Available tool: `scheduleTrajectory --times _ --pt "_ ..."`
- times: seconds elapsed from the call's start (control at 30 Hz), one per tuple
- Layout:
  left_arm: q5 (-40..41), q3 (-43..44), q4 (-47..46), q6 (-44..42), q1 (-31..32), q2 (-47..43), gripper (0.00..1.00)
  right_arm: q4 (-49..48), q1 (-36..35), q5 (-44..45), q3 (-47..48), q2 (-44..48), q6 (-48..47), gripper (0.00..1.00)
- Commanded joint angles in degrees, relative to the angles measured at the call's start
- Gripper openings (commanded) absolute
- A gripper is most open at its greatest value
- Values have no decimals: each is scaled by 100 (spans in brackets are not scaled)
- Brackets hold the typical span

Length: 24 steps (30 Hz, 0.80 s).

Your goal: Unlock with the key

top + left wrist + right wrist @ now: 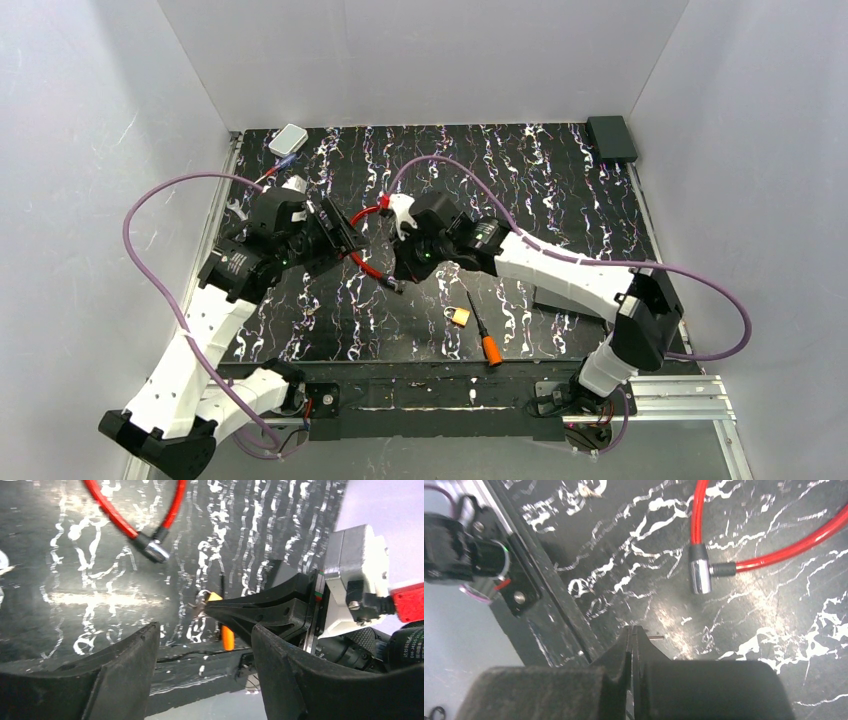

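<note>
My right gripper [403,274] is shut, and in the right wrist view [632,630] a thin metal tip of the key [657,637] pokes out beside its closed tips. The key tip [198,609] also shows in the left wrist view. It hangs well above the mat near the silver end [700,576] of the red cable lock [366,262]. My left gripper [340,228] is open and empty over the cable loop, its jaws wide apart in the left wrist view [202,665]. The small brass padlock [459,316] lies nearer the front edge, apart from both grippers.
An orange-handled screwdriver [484,338] lies beside the padlock. A white piece [401,210] sits on my right gripper. A pale box [288,139] stands at the back left, a black box [611,137] at the back right. White walls enclose the mat.
</note>
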<state>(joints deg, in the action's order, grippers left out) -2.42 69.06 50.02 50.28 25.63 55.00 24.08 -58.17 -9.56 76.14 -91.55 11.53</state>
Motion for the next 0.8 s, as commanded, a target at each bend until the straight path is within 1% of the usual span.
scheduleTrajectory --times 0.0,0.07,0.13,0.27,0.33,0.43,0.53,0.63,0.77 --pt "-676 -114 -764 363 -14 -85 66 -686 79 -185 421 435 667 1" --pt "-732 -181 -866 865 -18 -84 66 -968 97 -172 410 570 917 1" --pt "-761 -167 -884 1470 -23 -51 63 -1168 111 -56 424 684 1055 1" --pt "-604 -148 -746 2999 -18 -146 61 -1488 201 135 454 844 1345 1" --pt "-623 -197 -783 3570 -23 -190 60 -1566 242 171 500 866 1472 1" --pt "-773 -362 -793 4460 -23 -221 55 -1599 259 251 596 867 1550 1" --pt "-812 -584 -897 5062 -18 -288 55 -1608 263 347 659 874 1599 1" --pt "-750 -680 -881 5388 -23 -377 55 -1616 285 445 745 876 1644 1" --pt "-959 -832 -871 5697 -23 -357 52 -1638 302 548 859 856 1698 1"
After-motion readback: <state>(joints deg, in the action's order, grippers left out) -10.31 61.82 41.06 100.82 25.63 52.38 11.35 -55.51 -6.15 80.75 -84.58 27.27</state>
